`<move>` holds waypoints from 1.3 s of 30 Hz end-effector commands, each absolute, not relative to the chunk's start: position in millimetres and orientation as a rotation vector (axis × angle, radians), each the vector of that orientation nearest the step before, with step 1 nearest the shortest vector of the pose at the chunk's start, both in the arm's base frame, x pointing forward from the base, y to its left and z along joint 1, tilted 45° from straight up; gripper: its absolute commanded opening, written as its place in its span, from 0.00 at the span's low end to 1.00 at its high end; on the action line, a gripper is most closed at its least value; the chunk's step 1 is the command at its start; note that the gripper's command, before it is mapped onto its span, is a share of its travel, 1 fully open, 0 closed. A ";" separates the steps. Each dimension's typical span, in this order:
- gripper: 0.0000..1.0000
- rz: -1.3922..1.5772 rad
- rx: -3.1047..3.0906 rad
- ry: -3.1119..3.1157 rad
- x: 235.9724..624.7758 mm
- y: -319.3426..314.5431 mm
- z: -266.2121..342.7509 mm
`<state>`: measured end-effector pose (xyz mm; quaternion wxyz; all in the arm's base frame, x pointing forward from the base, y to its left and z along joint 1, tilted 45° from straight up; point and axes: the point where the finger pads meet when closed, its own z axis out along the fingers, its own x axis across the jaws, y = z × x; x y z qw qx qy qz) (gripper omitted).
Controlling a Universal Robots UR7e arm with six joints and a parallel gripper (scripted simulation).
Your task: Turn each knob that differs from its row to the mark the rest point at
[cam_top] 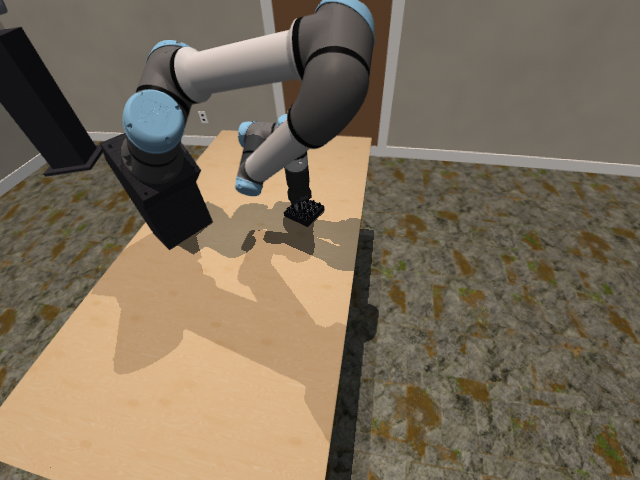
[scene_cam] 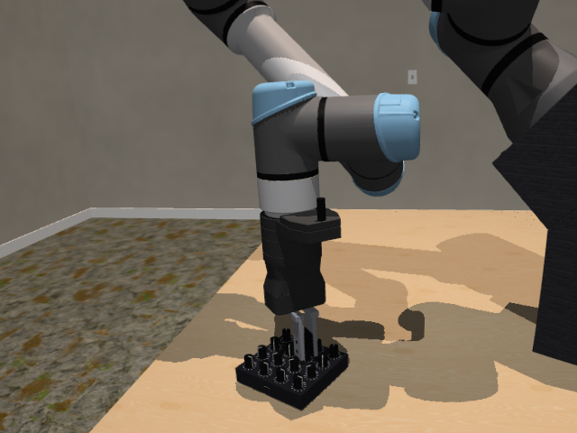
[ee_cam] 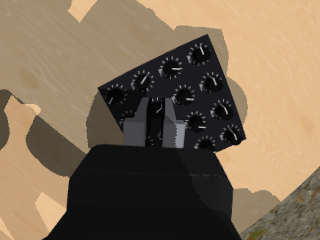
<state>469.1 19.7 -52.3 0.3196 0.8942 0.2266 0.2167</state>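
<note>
1. Near the tabletop's (cam_top: 289, 289) far right edge stands the knob box (scene_cam: 261, 380) on its feet.
2. The pincer (ee_cam: 155, 116) points straight down, its fingers (scene_cam: 311, 333) closed narrowly on one inner knob (ee_cam: 155, 108); which row cannot be told.

table (cam_top: 217, 413) | wooden | carries: knob box (cam_top: 303, 211), arm pedestal (cam_top: 180, 227)
</note>
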 end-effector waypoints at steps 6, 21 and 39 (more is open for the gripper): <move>0.30 0.504 2.282 0.766 469.2 20.0 -51.9; 0.30 0.468 2.243 0.851 469.2 20.0 -51.9; 0.46 0.467 2.241 0.854 469.2 20.0 -51.9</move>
